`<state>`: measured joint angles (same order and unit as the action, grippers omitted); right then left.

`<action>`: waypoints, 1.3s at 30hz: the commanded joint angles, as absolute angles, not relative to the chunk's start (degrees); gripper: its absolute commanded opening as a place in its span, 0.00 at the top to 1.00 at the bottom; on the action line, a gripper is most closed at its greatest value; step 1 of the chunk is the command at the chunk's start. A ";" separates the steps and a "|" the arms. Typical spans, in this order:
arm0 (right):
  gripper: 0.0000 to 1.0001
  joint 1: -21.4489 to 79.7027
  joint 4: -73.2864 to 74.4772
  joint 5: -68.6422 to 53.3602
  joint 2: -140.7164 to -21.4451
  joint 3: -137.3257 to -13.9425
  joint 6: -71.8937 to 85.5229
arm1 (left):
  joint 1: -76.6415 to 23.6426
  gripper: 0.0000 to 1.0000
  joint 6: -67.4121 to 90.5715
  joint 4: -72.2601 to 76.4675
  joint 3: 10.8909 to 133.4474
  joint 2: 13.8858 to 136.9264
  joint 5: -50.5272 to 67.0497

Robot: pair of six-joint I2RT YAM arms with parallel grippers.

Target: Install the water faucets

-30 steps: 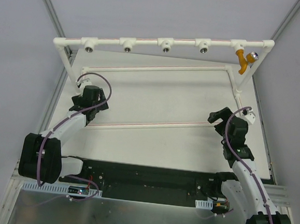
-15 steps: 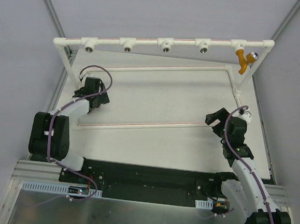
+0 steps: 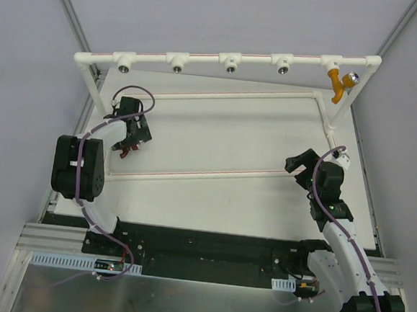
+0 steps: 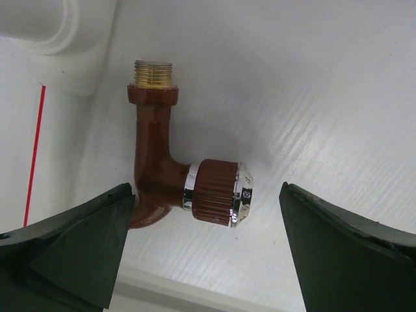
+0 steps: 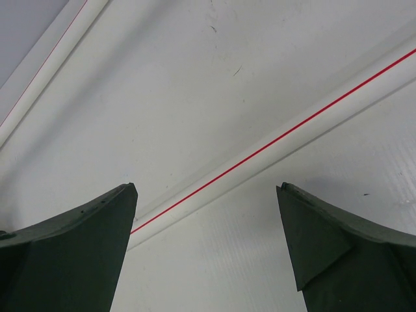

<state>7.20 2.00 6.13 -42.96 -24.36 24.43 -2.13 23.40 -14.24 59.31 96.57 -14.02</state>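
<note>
A dark reddish-brown water faucet [image 4: 155, 156] lies on the white table, brass thread pointing away and its ribbed knob [image 4: 218, 192] with a shiny end to the right. My left gripper [image 4: 205, 192] hovers open just above it, one finger on each side, touching nothing. From above, only a reddish bit of that faucet [image 3: 125, 150] shows under the left gripper [image 3: 131, 143]. An orange-yellow faucet [image 3: 336, 84] hangs from the rightmost socket of the raised back pipe. On the right, my right gripper [image 3: 301, 163] stands open and empty over the table.
Several white tee sockets [image 3: 178, 62] with metal-ringed holes line the raised back pipe [image 3: 202, 57]. Low white pipes with red stripes [image 3: 207, 172] cross the table; one passes under the right gripper [image 5: 260, 153]. A white pipe fitting [image 4: 65, 39] lies close beyond the brown faucet.
The left arm has moved back and right, turning its gripper down over the brown faucet. The right arm has barely shifted. Both grippers stayed open.
</note>
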 commanded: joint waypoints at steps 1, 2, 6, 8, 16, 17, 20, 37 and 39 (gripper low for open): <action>0.01 7.38 0.88 5.45 -43.15 -27.25 23.99 | -1.58 0.00 23.64 -21.44 63.28 98.96 -15.64; 0.01 7.47 0.79 5.45 -43.07 -27.25 23.91 | -1.67 0.00 23.56 -21.71 63.89 99.31 -15.73; 0.01 7.38 1.05 5.27 -43.24 -27.33 23.73 | -1.41 0.03 22.41 -25.65 67.49 102.82 -16.70; 0.01 7.38 1.05 5.36 -43.07 -27.33 23.73 | -1.32 0.05 21.80 -26.80 68.81 104.32 -15.30; 0.01 7.30 1.32 5.36 -43.07 -27.07 23.55 | -1.32 0.16 20.04 -28.83 73.56 108.98 -11.43; 0.01 7.38 1.32 5.45 -42.89 -27.07 23.55 | -1.32 0.17 19.95 -28.92 74.09 109.33 -10.99; 0.01 7.47 1.58 5.71 -42.54 -27.07 23.38 | -1.58 0.22 20.39 -28.92 74.53 109.86 -8.54; 0.01 7.38 4.57 3.96 -38.85 -25.84 24.87 | -20.82 0.30 25.83 -29.00 76.46 110.21 -7.29; 0.03 7.38 4.74 3.26 -38.24 -25.32 25.57 | -23.63 0.30 27.76 -28.74 77.34 110.83 -7.47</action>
<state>7.20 4.38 5.06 -40.05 -24.53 24.45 -19.00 22.63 -27.35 75.64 110.30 -9.45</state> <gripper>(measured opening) 0.990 0.746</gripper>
